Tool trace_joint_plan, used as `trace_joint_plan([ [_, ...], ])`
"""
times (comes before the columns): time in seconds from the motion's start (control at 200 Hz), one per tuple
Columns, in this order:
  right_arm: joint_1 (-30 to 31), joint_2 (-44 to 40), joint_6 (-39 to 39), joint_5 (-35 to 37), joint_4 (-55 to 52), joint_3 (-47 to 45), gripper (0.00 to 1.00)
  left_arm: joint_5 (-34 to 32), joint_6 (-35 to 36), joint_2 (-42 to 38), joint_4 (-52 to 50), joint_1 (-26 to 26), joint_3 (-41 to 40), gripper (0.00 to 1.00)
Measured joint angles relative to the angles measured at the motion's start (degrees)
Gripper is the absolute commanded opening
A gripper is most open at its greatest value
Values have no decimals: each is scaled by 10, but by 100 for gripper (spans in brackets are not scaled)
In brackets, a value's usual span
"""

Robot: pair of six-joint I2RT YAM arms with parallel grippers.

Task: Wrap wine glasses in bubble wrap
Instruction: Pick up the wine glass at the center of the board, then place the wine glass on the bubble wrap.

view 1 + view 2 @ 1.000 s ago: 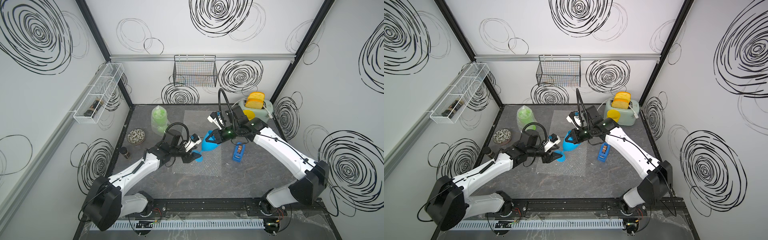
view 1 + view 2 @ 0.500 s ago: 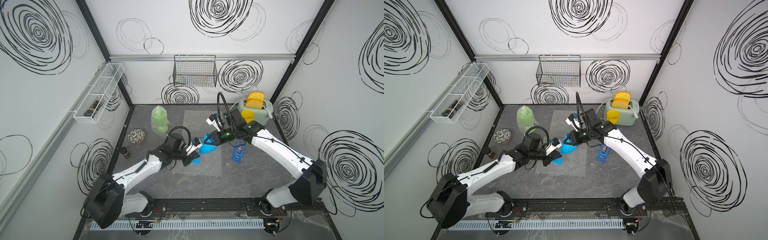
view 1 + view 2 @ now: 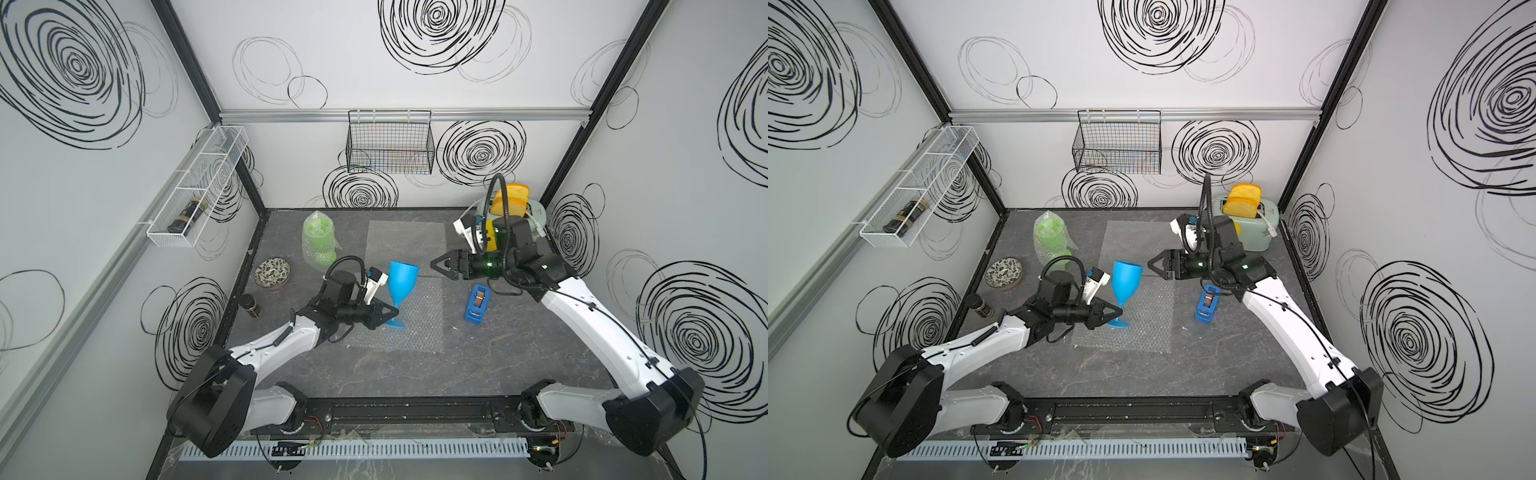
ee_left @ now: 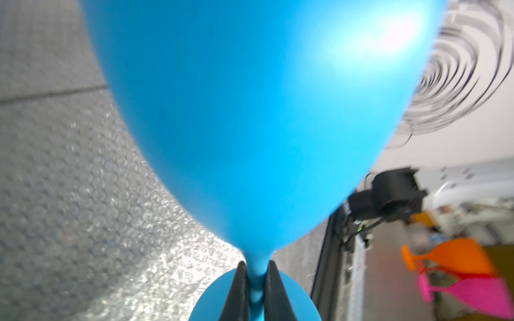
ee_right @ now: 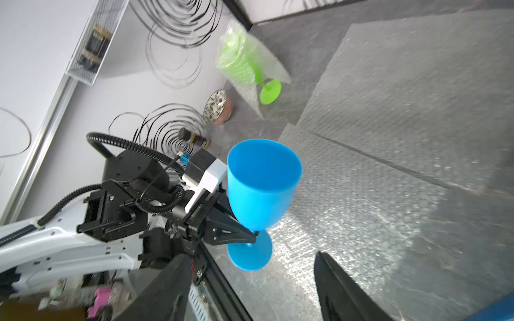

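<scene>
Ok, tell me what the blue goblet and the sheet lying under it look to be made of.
The blue goblet looks like moulded plastic: opaque, smooth and satin, one even colour with a soft, blurred highlight rather than a glassy glint. The sheet looks like clear bubble wrap, a thin plastic film: rows of small round bubbles sparkle, and the dark table shows through it.

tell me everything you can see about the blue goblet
The blue goblet looks like opaque plastic: an open bowl, empty, a thin stem and a round foot. It stands about upright, unwrapped, over the near bubble wrap sheet. The left gripper is shut on its stem; whether the foot rests on the sheet is unclear.
</scene>
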Motion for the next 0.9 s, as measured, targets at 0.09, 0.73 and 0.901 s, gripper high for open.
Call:
trace_joint_plan([
  [0.09, -2, -21, 16, 26, 15, -59, 70, 9, -68, 42, 22, -14, -1, 0],
  [0.73, 5, 54, 153, 99, 139, -259, 61, 7, -235, 205, 71, -58, 45, 0],
  [0.901, 18, 99, 157, 99, 144, -251, 61, 6, -236, 205, 64, -57, 46, 0],
])
